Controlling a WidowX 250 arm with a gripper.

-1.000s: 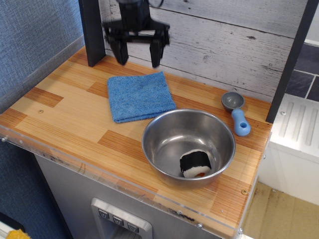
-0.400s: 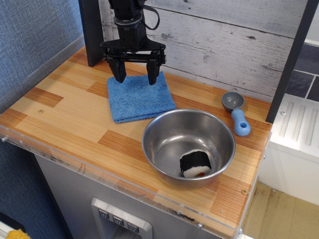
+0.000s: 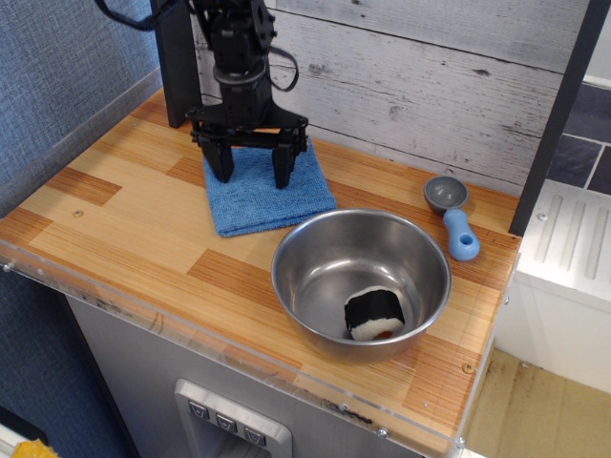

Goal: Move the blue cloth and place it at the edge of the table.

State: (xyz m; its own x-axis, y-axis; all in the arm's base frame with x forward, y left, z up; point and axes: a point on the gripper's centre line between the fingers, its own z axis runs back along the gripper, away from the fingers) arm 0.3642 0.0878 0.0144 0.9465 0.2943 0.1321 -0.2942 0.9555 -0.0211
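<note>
Table [image 3: 115, 239]: wood-plank top, clear rim along the near edge, grey cabinet front below. Whitewashed plank wall behind; blue textured wall at left; white ribbed surface at far right, off the table.

Arm: black, comes down from the top, in front of a dark post at the far left corner.

Bowl [image 3: 315, 305]: steel, near right part of the table, upright. Inside it, a small black-and-white piece [image 3: 374, 314], lying toward the bowl's near right wall.

Cloth [image 3: 256, 198]: blue, folded, flat on the table, far centre-left, close to the back wall. Its near right corner lies just beside the bowl's far rim; contact there cannot be told. Well apart from the near edge of the table.

Gripper [image 3: 251, 174]: over the far half of the cloth, pointing down. Jaws spread wide, nothing between them. Both fingertips low at the cloth surface; whether they press into it cannot be told.

Scoop [image 3: 452, 214]: grey cup, light-blue handle, on the table right of the bowl, handle pointing near. Apart from the bowl.
</note>
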